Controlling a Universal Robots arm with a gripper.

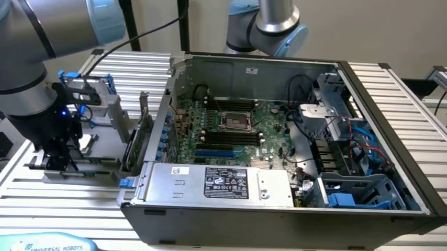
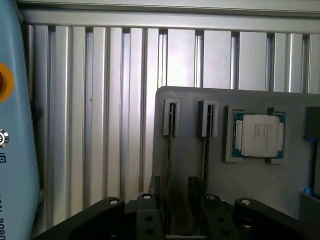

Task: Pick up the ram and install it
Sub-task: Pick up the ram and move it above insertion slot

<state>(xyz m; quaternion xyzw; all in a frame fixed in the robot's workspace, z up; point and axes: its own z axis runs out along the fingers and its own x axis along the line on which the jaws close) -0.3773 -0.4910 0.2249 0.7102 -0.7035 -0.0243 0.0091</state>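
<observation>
Ram (image 2: 169,165), seen edge-on as a thin dark stick, stands in a slotted holder on a grey tray (image 2: 260,190). A second stick (image 2: 205,160) is just beside it, and a square processor chip (image 2: 259,134) sits in its own recess further along. The gripper (image 2: 174,187) straddles the first stick, its fingers (image 2: 195,192) parted to either side with a gap showing, gripping nothing. I judge this to be the pick-up stage: nothing is lifted, and the black memory slots (image 1: 227,137) inside the computer case (image 1: 279,225) lie well apart from the tray. Closing would call for jaws square on the thin board.
</observation>
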